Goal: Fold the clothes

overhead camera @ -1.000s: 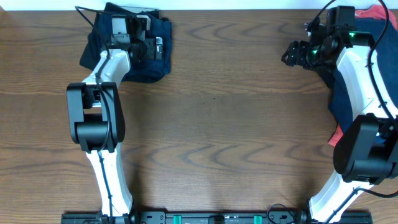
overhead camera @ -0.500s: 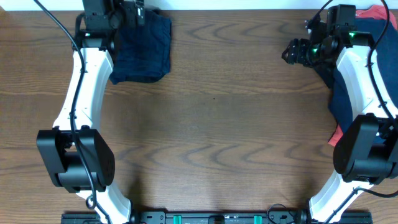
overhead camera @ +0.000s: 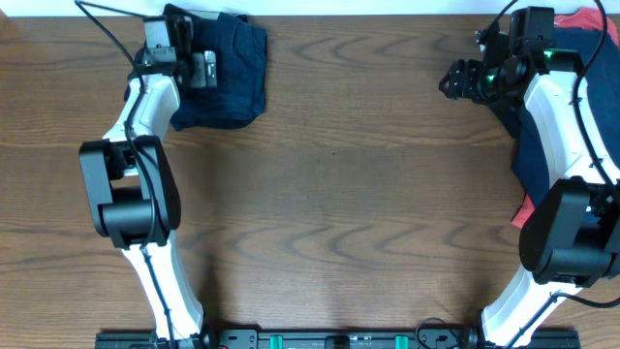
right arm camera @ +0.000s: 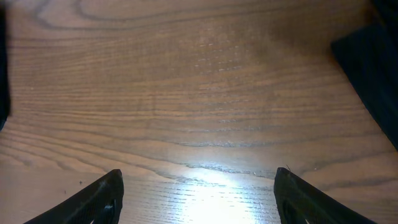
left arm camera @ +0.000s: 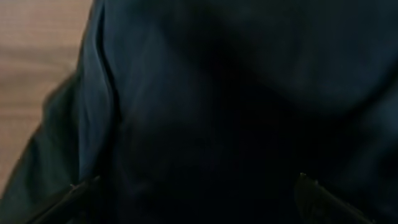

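Observation:
A folded pair of navy blue shorts point(overhead camera: 232, 82) lies at the table's far left corner. My left gripper point(overhead camera: 201, 68) hovers over its left part, open; in the left wrist view the navy fabric point(left arm camera: 205, 93) fills the frame between the spread fingertips point(left arm camera: 191, 186). A pile of clothes point(overhead camera: 547, 136) in navy and black, with a coral-red item point(overhead camera: 593, 19), lies along the right edge. My right gripper point(overhead camera: 455, 82) is open and empty over bare wood left of the pile; its fingertips point(right arm camera: 198, 183) are wide apart, with dark fabric point(right arm camera: 373, 74) at the right.
The wooden table point(overhead camera: 339, 194) stretches between both arms. The far table edge runs just behind the shorts and the pile. The right arm's links lie over the pile. A strip of coral fabric point(overhead camera: 523, 208) shows at the pile's near edge.
My left arm swung off the shorts to the far edge and came back over their left part. The shorts now lie flatter. The right arm has not moved.

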Action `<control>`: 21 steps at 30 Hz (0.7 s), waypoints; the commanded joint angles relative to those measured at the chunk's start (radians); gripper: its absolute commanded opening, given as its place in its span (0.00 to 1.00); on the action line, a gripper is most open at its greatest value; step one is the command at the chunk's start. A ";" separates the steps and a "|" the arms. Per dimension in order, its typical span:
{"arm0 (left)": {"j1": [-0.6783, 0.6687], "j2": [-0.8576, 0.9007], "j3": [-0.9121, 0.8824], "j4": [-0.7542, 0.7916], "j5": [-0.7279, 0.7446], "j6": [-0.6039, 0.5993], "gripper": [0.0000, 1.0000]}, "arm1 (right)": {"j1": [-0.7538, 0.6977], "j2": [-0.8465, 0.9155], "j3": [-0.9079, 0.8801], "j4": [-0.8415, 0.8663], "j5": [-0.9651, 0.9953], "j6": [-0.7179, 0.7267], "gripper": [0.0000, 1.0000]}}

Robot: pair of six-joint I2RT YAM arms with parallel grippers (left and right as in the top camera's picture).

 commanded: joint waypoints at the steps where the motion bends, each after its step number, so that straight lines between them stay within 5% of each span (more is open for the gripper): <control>1: 0.032 0.013 0.003 -0.004 -0.012 0.006 0.98 | 0.010 -0.006 0.010 0.007 -0.003 -0.015 0.75; 21: 0.017 -0.417 0.005 -0.185 0.033 -0.067 0.98 | 0.010 -0.010 0.010 0.056 -0.045 -0.068 0.76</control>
